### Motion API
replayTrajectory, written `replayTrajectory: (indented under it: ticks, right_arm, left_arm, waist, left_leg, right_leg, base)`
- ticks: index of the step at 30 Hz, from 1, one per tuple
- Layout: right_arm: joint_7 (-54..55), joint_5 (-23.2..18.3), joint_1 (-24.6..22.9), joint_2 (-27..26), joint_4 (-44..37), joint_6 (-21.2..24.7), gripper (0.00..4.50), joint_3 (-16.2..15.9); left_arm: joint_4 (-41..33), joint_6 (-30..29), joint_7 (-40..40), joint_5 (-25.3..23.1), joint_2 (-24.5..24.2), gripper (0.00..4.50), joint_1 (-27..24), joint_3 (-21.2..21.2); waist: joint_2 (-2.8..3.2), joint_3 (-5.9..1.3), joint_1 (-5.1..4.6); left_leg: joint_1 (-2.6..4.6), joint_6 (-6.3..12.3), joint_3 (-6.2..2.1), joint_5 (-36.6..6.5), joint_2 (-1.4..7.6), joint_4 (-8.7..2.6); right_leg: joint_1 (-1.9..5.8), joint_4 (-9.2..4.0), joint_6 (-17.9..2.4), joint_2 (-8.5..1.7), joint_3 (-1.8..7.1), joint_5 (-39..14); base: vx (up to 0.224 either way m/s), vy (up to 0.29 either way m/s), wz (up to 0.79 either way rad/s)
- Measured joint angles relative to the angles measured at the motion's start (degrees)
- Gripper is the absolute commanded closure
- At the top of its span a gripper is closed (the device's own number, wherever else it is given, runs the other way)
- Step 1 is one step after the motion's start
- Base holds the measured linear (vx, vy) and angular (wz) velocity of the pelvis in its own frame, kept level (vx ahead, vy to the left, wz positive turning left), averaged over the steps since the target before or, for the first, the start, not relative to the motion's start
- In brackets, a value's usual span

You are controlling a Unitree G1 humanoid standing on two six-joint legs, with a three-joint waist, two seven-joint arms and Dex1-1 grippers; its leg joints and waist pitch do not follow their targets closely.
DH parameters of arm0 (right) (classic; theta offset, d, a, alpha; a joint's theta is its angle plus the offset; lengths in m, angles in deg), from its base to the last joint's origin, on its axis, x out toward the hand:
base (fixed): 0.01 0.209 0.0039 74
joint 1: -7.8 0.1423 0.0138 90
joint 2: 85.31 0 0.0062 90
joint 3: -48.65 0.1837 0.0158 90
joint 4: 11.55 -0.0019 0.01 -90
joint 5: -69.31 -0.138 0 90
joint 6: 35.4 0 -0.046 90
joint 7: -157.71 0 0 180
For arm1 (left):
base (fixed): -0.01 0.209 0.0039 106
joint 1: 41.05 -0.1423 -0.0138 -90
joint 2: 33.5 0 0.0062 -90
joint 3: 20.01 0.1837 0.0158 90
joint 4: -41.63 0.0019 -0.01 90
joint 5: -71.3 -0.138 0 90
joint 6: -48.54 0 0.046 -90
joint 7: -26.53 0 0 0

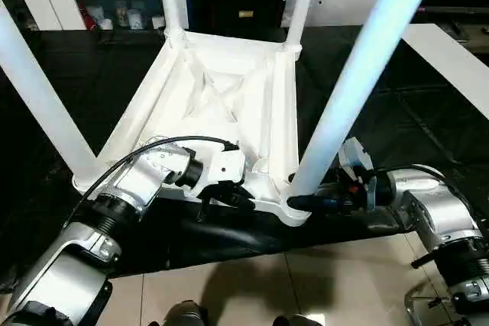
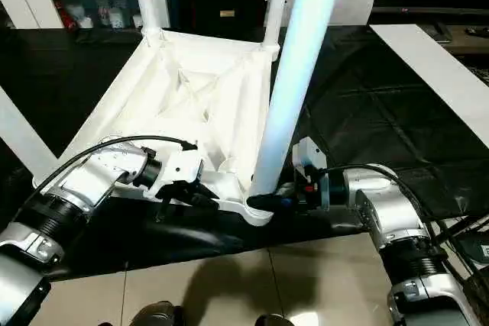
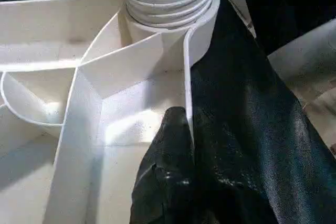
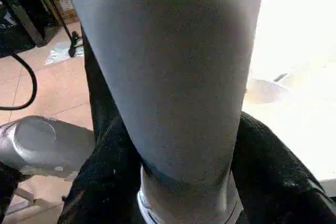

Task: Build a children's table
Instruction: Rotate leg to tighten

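Table (image 1: pixel 221 89) is lying upside down on black cloth (image 1: pixel 229 238), legs up. Near-right leg (image 1: pixel 359 74) is seated in its corner socket (image 1: pixel 294 208), long axis rising steeply away. Right gripper (image 1: pixel 309 202) is nearer, fingers either side of the leg base; contact cannot be told. Left gripper (image 1: pixel 229 198) is pinched on the near rim (image 3: pixel 188 103).

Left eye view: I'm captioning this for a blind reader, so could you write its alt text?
A white plastic children's table lies upside down on black sheeting, its four white tubular legs pointing up. The robot's right hand sits around the base of the nearest leg, while the left hand pinches the table's near rim.
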Motion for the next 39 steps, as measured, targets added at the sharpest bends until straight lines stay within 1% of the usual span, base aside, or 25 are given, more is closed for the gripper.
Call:
replayTrajectory:
  ticks: [4,6,7,8,10,11,12,14,17,21,22,23,24,26,28,30,32,34,35,38,39]
  right_arm:
    - [1.6,0.2,0.0,-0.3,-0.2,1.3,2.49,0.3]
    - [6.9,1.6,0.6,-2.2,-0.4,3.3,2.49,1.2]
    - [9.8,2.3,1.1,-3.3,-0.3,4.1,2.5,1.5]
    - [14.1,3.1,1.9,-4.8,0.5,5.3,2.51,2.5]
    - [21.2,4.4,2.8,-7.2,1.4,7.1,2.52,3.8]
    - [26.0,5.3,4.0,-8.7,2.3,8.5,2.52,4.6]
    - [29.9,6.2,5.1,-9.9,3.0,9.5,2.52,5.3]
    - [36.6,7.5,6.7,-11.8,3.9,11.5,2.53,6.0]
    - [44.6,8.9,8.9,-14.6,5.3,13.6,2.54,7.5]
    - [52.8,10.7,11.3,-17.1,7.6,13.3,2.54,9.1]
    - [53.6,10.8,11.3,-17.4,7.8,12.9,2.54,9.4]
    - [54.0,10.8,11.3,-17.7,7.9,12.3,2.21,9.6]
    - [54.0,10.8,11.3,-17.7,7.9,12.2,2.21,9.7]
    - [53.7,10.8,11.0,-17.7,7.8,11.8,1.85,9.7]
    - [52.8,10.8,10.3,-17.5,7.3,11.1,1.85,9.6]
    - [51.5,10.8,9.7,-17.1,6.9,10.6,1.54,9.3]
    - [50.1,10.7,9.2,-16.6,6.8,9.9,1.4,9.3]
    - [48.1,10.4,8.8,-15.8,6.8,9.2,1.29,9.2]
    - [46.6,9.9,8.6,-15.1,6.8,9.2,1.06,9.2]
    - [41.8,8.7,7.3,-12.4,6.8,8.7,0.96,9.1]
    - [40.7,8.7,6.8,-11.5,6.8,8.6,0.82,9.1]
  left_arm:
    - [-0.8,-3.1,1.3,0.1,0.9,4.5,-0.5,-0.7]
    - [-0.8,-6.6,4.6,-0.2,1.6,4.5,-0.6,-2.0]
    - [-0.6,-7.9,6.3,-0.3,2.0,4.5,-0.6,-2.5]
    - [-0.3,-9.8,8.9,-0.8,3.0,4.5,-0.5,-3.4]
    - [0.6,-12.5,13.7,-1.3,5.3,4.5,-0.1,-4.7]
    - [1.3,-14.7,17.0,-1.7,6.8,4.5,0.6,-5.2]
    - [2.2,-16.4,19.8,-2.1,8.3,4.5,1.4,-5.6]
    - [2.9,-19.4,24.8,-2.7,10.8,4.5,2.1,-6.7]
    - [3.6,-22.7,30.9,-3.2,13.9,4.5,3.0,-7.9]
    - [3.7,-25.9,37.8,-4.3,17.9,4.5,4.0,-8.9]
    - [3.7,-25.9,38.4,-4.5,18.2,4.5,4.1,-8.9]
    - [3.5,-25.8,38.7,-4.7,18.2,4.5,4.1,-8.8]
    - [3.4,-25.8,38.8,-4.7,18.2,4.5,4.1,-8.8]
    - [3.2,-25.8,38.7,-4.9,18.0,4.5,4.1,-8.7]
    - [3.1,-25.5,38.3,-5.1,17.3,4.5,4.0,-8.5]
    - [2.8,-24.9,37.2,-5.1,16.4,4.5,3.8,-8.1]
    - [2.7,-24.1,36.2,-5.1,15.6,4.5,3.6,-7.7]
    - [2.7,-23.6,35.4,-5.1,15.2,4.5,3.5,-7.6]
    - [2.7,-23.2,35.1,-5.1,14.9,4.5,3.5,-7.6]
    - [3.3,-21.3,34.1,-5.2,13.9,4.5,3.6,-7.2]
    - [3.5,-20.7,33.8,-5.3,13.5,4.5,3.6,-7.1]
  waist:
    - [0.07,-0.05,-0.08]
    - [0.09,-0.09,-0.47]
    - [0.09,-0.09,-0.94]
    - [0.08,-0.09,-1.64]
    - [0.08,-0.09,-2.5]
    - [0.09,-0.1,-2.98]
    - [0.1,-0.1,-3.15]
    - [0.14,-0.12,-3.19]
    - [0.18,-0.14,-3.16]
    - [0.26,-0.19,-3.12]
    - [0.3,-0.22,-3.05]
    - [0.35,-0.24,-2.91]
    - [0.36,-0.25,-2.78]
    - [0.37,-0.25,-2.49]
    - [0.37,-0.24,-2.32]
    - [0.37,-0.24,-2.32]
    - [0.37,-0.24,-2.3]
    - [0.38,-0.23,-2.19]
    - [0.38,-0.23,-2.13]
    - [0.38,-0.23,-2.13]
    - [0.38,-0.23,-2.13]
  left_leg:
    - [0.02,0.0,0.0,0.0,0.01,0.08]
    - [0.15,-0.08,0.0,0.1,0.02,0.12]
    - [0.19,-0.15,0.0,0.1,0.03,0.12]
    - [0.25,-0.24,-0.01,0.2,0.06,0.12]
    - [0.34,-0.38,0.0,0.3,0.13,0.11]
    - [0.37,-0.46,0.0,0.3,0.2,0.12]
    - [0.37,-0.52,-0.01,0.4,0.25,0.11]
    - [0.33,-0.63,-0.02,0.4,0.45,0.11]
    - [0.27,-0.8,-0.07,0.5,0.61,0.07]
    - [-0.04,-0.81,-0.07,0.5,0.72,0.05]
    - [-0.05,-0.79,-0.07,0.5,0.73,-0.04]
    - [-0.05,-0.79,-0.06,0.5,0.73,-0.22]
    - [-0.06,-0.73,-0.05,0.6,0.75,-0.31]
    - [-0.07,-0.51,-0.03,0.7,0.84,-0.35]
    - [-0.07,-0.55,-0.03,0.7,0.87,-0.36]
    - [-0.05,-0.77,-0.03,0.7,0.89,-0.38]
    - [-0.03,-0.91,-0.03,0.7,0.9,-0.39]
    - [-0.03,-0.94,-0.03,0.7,0.9,-0.39]
    - [-0.03,-0.95,-0.03,0.7,0.9,-0.38]
    - [-0.03,-0.95,-0.03,0.7,0.9,-0.38]
    - [-0.03,-0.95,-0.03,0.7,0.9,-0.39]
  right_leg:
    - [0.01,0.08,0.0,0.0,0.01,0.0]
    - [0.08,0.15,-0.1,0.0,0.01,0.1]
    - [0.07,0.14,-0.3,0.0,0.01,0.2]
    - [0.07,0.11,-0.3,0.0,-0.03,0.2]
    - [0.06,0.01,-0.3,-0.01,-0.14,0.2]
    - [0.07,-0.03,-0.2,-0.08,-0.34,0.1]
    - [0.06,-0.02,-0.2,-0.1,-0.49,0.1]
    - [0.07,-0.04,-0.2,-0.13,-0.85,0.1]
    - [0.04,0.01,-0.4,-0.11,-1.11,0.4]
    - [-0.17,-0.03,-0.6,-0.09,-1.28,0.6]
    - [-0.19,-0.09,-0.5,-0.08,-1.32,0.6]
    - [-0.21,-0.18,-0.5,-0.07,-1.37,0.6]
    - [-0.25,-0.2,-0.5,-0.07,-1.4,0.6]
    - [-0.31,-0.2,-0.5,0.02,-1.43,0.6]
    - [-0.34,-0.17,-0.5,0.04,-1.44,0.6]
    - [-0.34,-0.15,-0.5,0.06,-1.44,0.6]
    - [-0.33,-0.12,-0.5,0.06,-1.44,0.6]
    - [-0.34,-0.11,-0.5,0.06,-1.44,0.6]
    - [-0.34,-0.11,-0.5,0.06,-1.43,0.6]
    - [-0.34,-0.11,-0.5,0.06,-1.43,0.6]
    - [-0.34,-0.11,-0.5,0.06,-1.44,0.6]
  base:
    - [0.0,0.0,0.0]
    - [0.0,0.0,0.0]
    - [0.0,0.0,0.0]
    - [0.0,0.0,0.0]
    - [0.0,0.0,0.0]
    - [0.0,0.0,0.0]
    - [0.0,0.0,0.0]
    - [0.0,0.0,0.0]
    - [0.0,0.0,0.0]
    - [0.0,0.0,0.0]
    - [0.0,0.0,0.0]
    - [0.0,0.0,0.0]
    - [0.0,0.0,0.0]
    - [0.0,0.0,0.0]
    - [0.0,0.0,0.0]
    - [0.0,0.0,0.0]
    - [0.0,0.0,0.0]
    - [0.0,0.0,0.0]
    - [0.0,0.0,0.0]
    - [0.0,0.0,0.0]
    - [0.0,0.0,0.0]
